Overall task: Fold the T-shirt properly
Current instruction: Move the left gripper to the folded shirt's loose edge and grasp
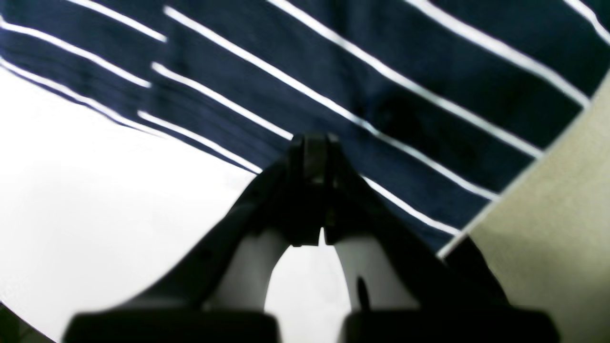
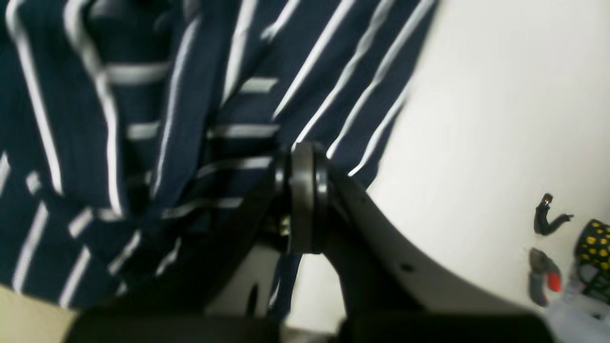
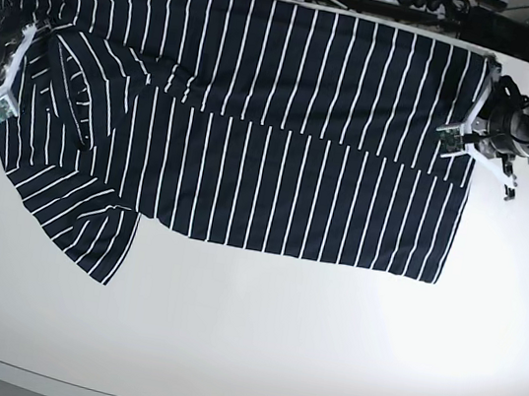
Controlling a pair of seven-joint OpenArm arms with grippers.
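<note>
White and smooth, the table spreads under the T-shirt and shows broadly in front of it in the base view. The cloth is dark navy, nearly black, crossed by thin, evenly spaced white stripes. It lies wide across the far half of the base view, reaching from the right gripper to the left gripper. A broad layer overlaps the cloth nearer the camera, its edge running lengthwise across the middle and right. There the stripes run fairly straight; at the robot's right side the fabric is bunched into raised, curling folds, and a flap slants out onto the table with its stripes turned diagonally.

Both grippers have their fingers drawn together, with no visible gap at the tips. The left one is over the shirt's side, the right one over its rumpled side; whether either pinches any cloth, I cannot tell.

Counted up: one shirt, one projecting flap, one table and two grippers. Toward the right of the right wrist view are one small dark curled object, one grey-and-red object and one dark object with yellow dots.
</note>
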